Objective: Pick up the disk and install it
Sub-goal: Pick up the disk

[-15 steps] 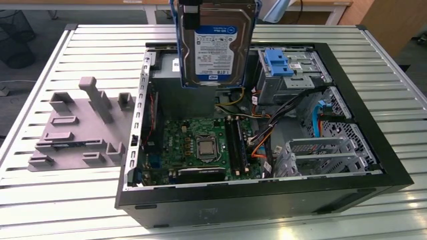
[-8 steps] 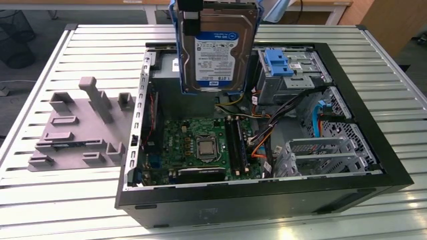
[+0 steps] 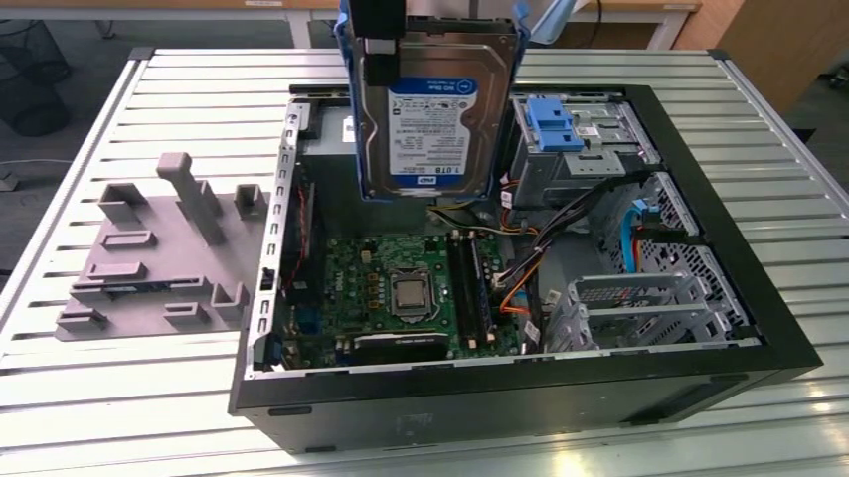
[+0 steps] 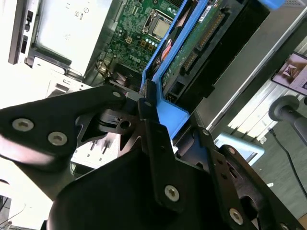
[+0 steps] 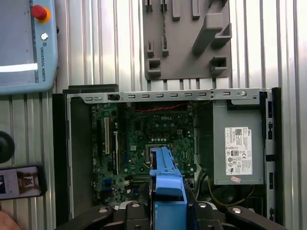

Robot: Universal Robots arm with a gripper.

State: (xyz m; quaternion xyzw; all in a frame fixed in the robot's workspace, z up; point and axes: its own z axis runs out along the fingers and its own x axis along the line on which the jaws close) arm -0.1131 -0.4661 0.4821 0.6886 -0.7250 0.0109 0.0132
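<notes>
On the slatted metal bench (image 3: 133, 397) sits an open computer case (image 3: 743, 328), and above it the hand (image 4: 170, 115) is clamped on the top end of the disk (image 3: 431, 109), which hangs straight below it, long axis upright.

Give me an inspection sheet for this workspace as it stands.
Surface: slatted metal table, carrying the open computer case.
Job's things: the disk, upright, above the case, not seated in a bay.
Clutter: grey fixture plate at the exterior view's left of the case; teach pendant and phone on the table.
Grippers: gripper, jaws clamped on the disk's flat faces.
Cables: black, orange and red wires loose inside the case.
Surroundings: dark bin on the floor beyond the table.
</notes>
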